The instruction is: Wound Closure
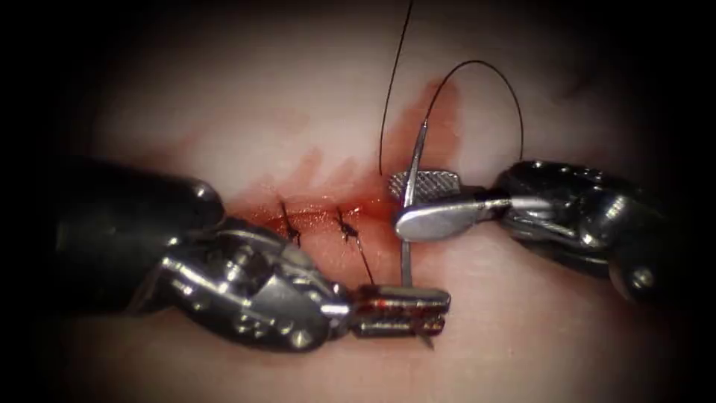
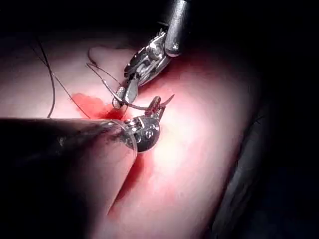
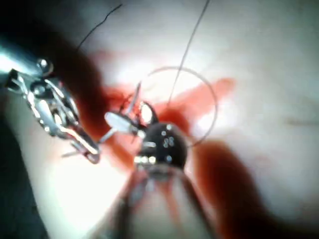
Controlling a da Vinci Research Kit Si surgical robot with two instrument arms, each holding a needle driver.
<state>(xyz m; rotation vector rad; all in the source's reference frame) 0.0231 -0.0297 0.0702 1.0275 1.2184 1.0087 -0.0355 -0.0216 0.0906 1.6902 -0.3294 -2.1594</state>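
The curved needle (image 1: 406, 261) stands across the right end of the cut (image 1: 313, 214) and seems to lie free above the tissue (image 1: 522, 313). My left tool (image 1: 403, 310) comes in from the lower left, its jaws shut on the needle near the point, which pokes out just past them. My right tool (image 1: 412, 200) reaches in from the right, its jaws open around the needle's upper half. Black thread (image 1: 477, 63) arcs from the needle's tail toward the right tool. In the left wrist view the left tool (image 2: 155, 106) grips the needle (image 2: 137, 106) beside the right tool (image 2: 122, 94).
Two tied stitches (image 1: 289, 224) (image 1: 347, 227) close the left part of the cut. A second strand of thread (image 1: 388, 97) runs from the top edge down to the cut's right end. Red fluid (image 1: 440, 119) stains the tissue around and above the cut.
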